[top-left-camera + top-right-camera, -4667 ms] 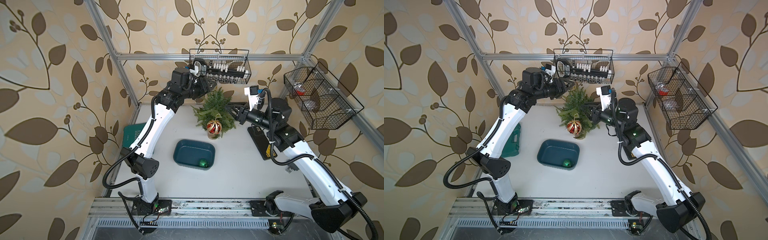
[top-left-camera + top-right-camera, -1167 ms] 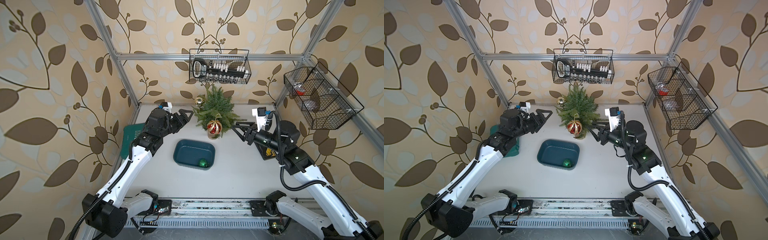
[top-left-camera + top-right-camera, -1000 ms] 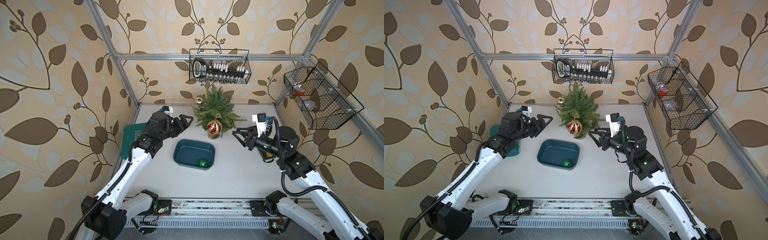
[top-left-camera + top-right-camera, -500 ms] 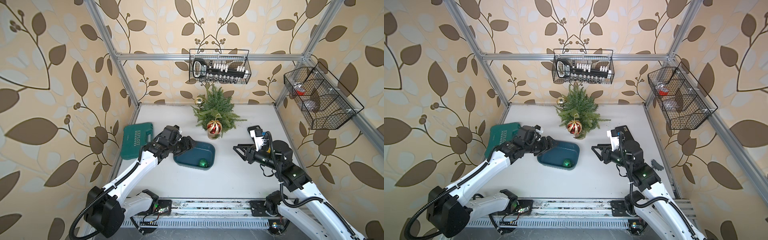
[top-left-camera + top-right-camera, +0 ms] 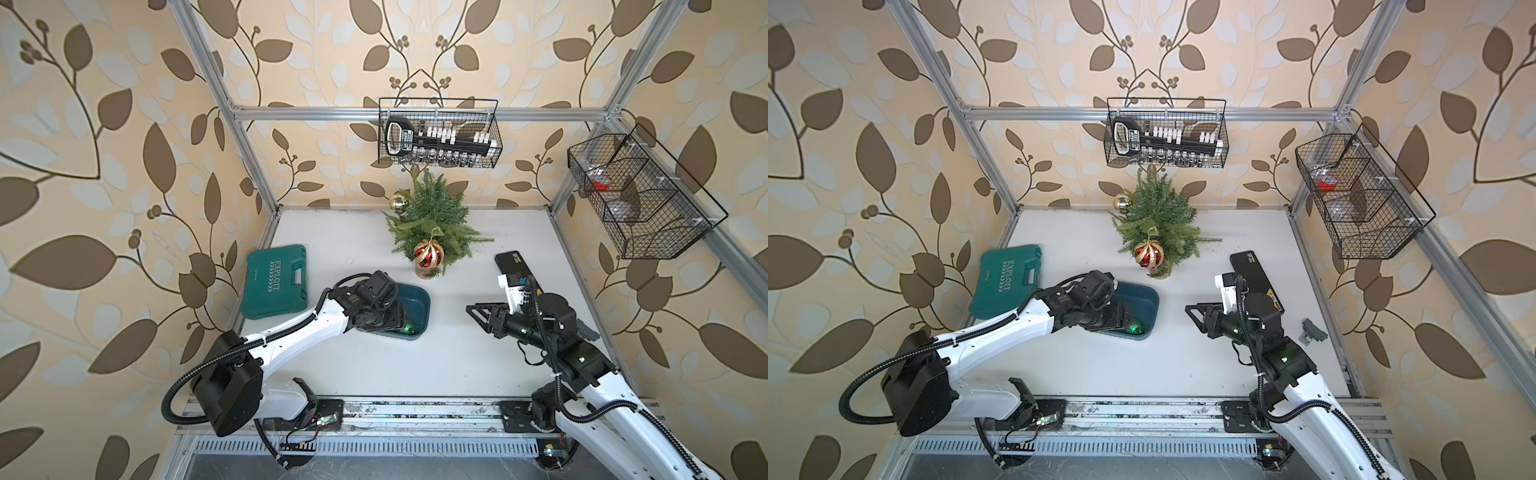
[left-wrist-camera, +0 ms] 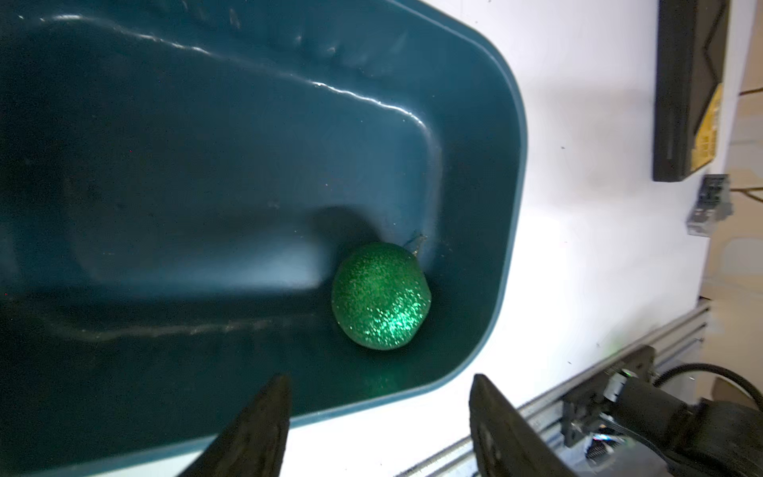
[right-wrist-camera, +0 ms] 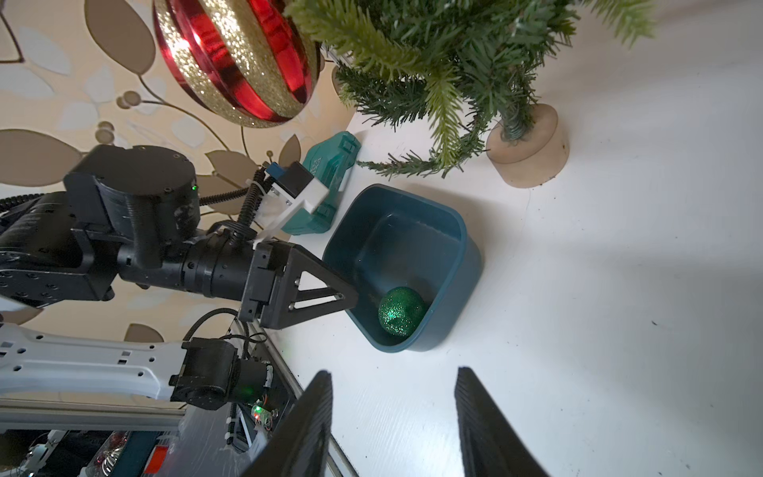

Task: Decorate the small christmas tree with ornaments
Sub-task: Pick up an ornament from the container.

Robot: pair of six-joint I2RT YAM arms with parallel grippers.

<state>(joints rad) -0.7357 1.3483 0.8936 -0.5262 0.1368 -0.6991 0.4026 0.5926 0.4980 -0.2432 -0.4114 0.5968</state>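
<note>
Left gripper (image 6: 380, 382) hung spread and empty over the dark teal plastic bin (image 6: 512, 165), green glitter bauble (image 6: 380, 295) in its 5 o'clock corner. Right gripper (image 7: 392, 373) at 3 o'clock was spread and empty too. Small green fir tree (image 5: 432, 216) at 12 o'clock wore a red-and-gold striped bauble (image 5: 429, 254) at 6, shiny gold bauble (image 5: 400, 202) at 10.

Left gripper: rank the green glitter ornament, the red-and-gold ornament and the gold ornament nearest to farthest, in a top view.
1. green glitter ornament, in the bin by the left gripper.
2. red-and-gold ornament, on the tree's front.
3. gold ornament, on the tree's far side.
</note>
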